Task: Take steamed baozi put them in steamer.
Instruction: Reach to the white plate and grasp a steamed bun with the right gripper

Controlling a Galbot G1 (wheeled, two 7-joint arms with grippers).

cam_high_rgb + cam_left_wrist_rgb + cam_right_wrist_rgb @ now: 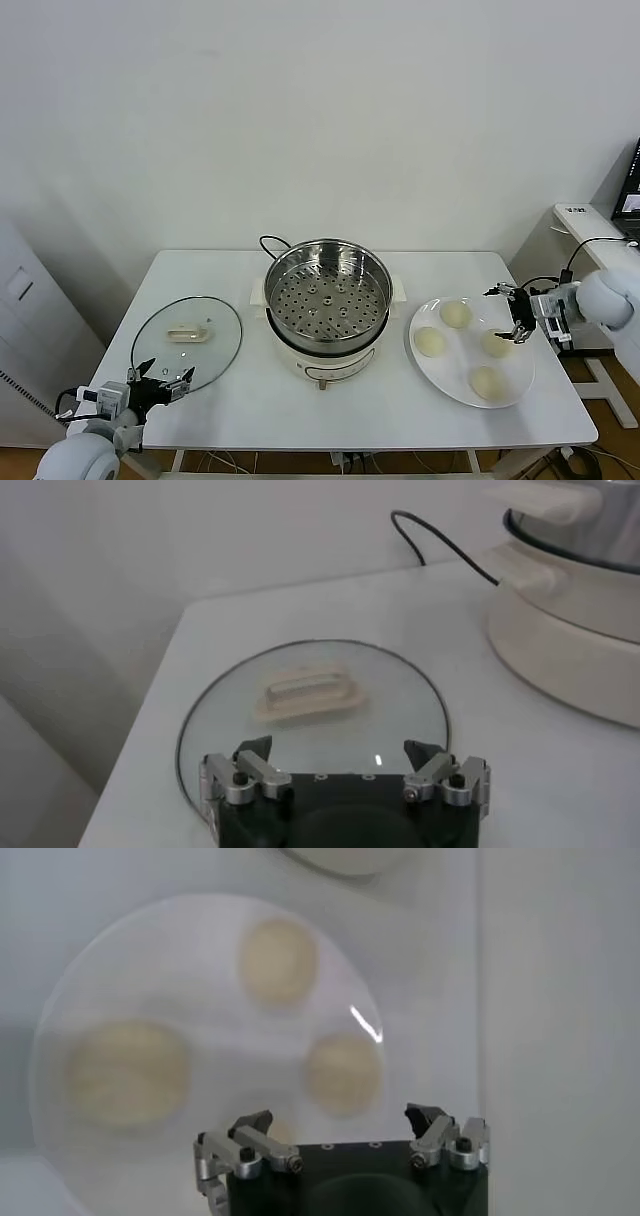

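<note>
Steel steamer upright, mouth up; four baozi plated; right tool open above; left tool open.

A lab: bare white wall, plain white table.

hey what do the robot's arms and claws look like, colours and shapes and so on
Both arms end in rounded glossy white shells. The left claw and right claw are black blocks with silver metal finger mounts fixed by dark screws, tipped with short black angled fingers. A white module sits behind the left claw, and a black cable loops near the right wrist. No sleeves or readable markings show.
</note>
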